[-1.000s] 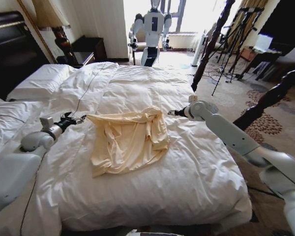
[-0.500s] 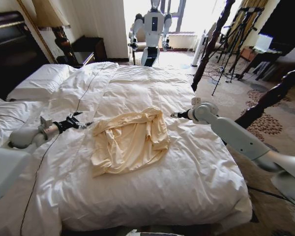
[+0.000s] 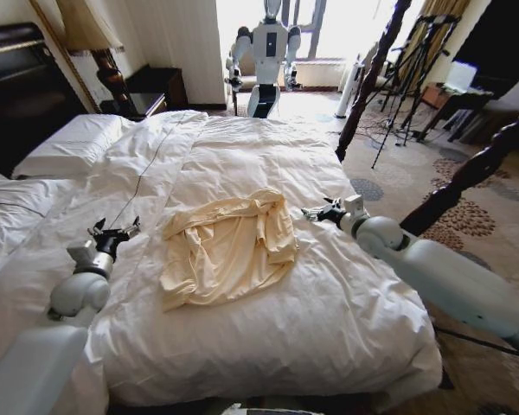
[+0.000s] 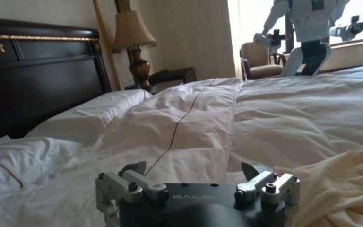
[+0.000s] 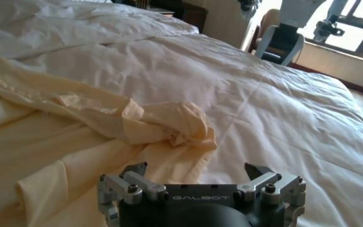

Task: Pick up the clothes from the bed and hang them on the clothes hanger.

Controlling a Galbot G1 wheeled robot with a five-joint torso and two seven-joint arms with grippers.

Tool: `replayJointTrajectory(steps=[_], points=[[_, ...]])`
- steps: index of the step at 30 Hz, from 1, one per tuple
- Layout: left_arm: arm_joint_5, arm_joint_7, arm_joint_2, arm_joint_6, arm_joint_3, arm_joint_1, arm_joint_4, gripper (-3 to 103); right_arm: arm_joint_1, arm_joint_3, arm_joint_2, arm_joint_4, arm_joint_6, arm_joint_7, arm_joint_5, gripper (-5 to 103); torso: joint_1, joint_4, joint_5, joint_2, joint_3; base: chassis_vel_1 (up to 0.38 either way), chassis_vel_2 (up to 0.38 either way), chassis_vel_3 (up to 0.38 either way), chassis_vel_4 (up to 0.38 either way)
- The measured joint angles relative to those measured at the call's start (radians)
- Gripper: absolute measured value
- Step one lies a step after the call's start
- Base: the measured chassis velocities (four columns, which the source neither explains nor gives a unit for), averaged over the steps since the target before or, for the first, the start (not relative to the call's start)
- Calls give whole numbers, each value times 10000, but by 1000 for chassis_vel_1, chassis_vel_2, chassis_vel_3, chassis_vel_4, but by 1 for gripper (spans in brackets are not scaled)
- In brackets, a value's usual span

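1. Nothing is lifted yet: the clothes (image 3: 228, 251) lie crumpled mid-bed (image 3: 346, 328).
2. My left gripper (image 3: 114, 232), spread empty, sits at their nine o'clock.
3. My right gripper (image 3: 322, 210), also spread, waits at three o'clock; grasping and hanging remain.

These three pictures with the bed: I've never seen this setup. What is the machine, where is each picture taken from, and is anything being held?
It is a wheeled robot with two arms. The wide picture comes from its head camera; the others from cameras on each wrist. A pale yellow shirt lies crumpled on the bed with its white duvet. The left gripper sits over the duvet beside the shirt, open and empty. The right gripper is on the shirt's other side, also open, holding nothing. Another robot stands by the window.
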Motion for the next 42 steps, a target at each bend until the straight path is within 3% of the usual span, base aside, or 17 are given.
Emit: replayJointTrajectory(steps=[2, 5, 10, 19, 24, 25, 28, 30, 33, 34, 42], points=[[37, -35, -37, 41, 110, -117, 118, 100, 178, -334, 410, -570, 184, -121, -545, 100, 0, -4, -4, 0, 0, 0, 0, 0, 0], [53, -44, -84, 153, 396, -549, 485, 100, 627, -1066, 1788, -2420, 835, -478, -1826, 100, -2, -9, -1, 1, -1, 0, 0, 0, 0], [52, -60, -144, 201, 792, -1129, 999, 100, 876, -1125, 3436, -4237, 1249, -522, -2007, 100, 1, -6, -7, 0, 1, 0, 0, 0, 0], [39, 103, -135, 200, 1040, -1627, 1506, 100, 1087, -1010, 4992, -6728, 1946, -734, -2666, 103, -3, -12, -5, 0, -1, 0, 0, 0, 0], [7, 180, -100, 191, 1032, -1717, 1656, 100, 1237, -869, 5622, -7749, 2268, -726, -2996, 95, -2, -11, -5, 0, -1, 0, 0, 0, 0], [-7, 227, -86, 185, 1007, -1721, 1719, 100, 1270, -813, 5813, -8005, 2468, -727, -3122, 85, -3, -10, -5, 0, -2, 0, 0, 0, 0], [-10, 344, -70, 167, 982, -1722, 1838, 100, 1272, -800, 5939, -8051, 2770, -723, -3316, 69, -3, -9, -4, 0, -1, 0, 0, 0, 0], [-10, 396, -70, 163, 976, -1722, 1865, 100, 1270, -806, 5945, -8002, 2795, -688, -3323, 69, -3, -10, -5, 0, -1, 0, 0, 0, 0], [-10, 477, -112, 156, 974, -1718, 1870, 100, 1318, -796, 6060, -8099, 2838, -583, -3322, 52, -3, -11, -1, 0, -1, 0, 0, 0, 0], [-10, 477, -112, 156, 974, -1718, 1870, 100, 1318, -796, 6060, -8099, 2838, -583, -3322, 52, -3, -11, -1, 0, -1, 0, 0, 0, 0], [-10, 632, -120, 141, 997, -1711, 1804, 100, 1415, -544, 6176, -8295, 2909, -388, -3258, 20, -3, -12, -2, 0, -2, 0, 0, 0, 0]])
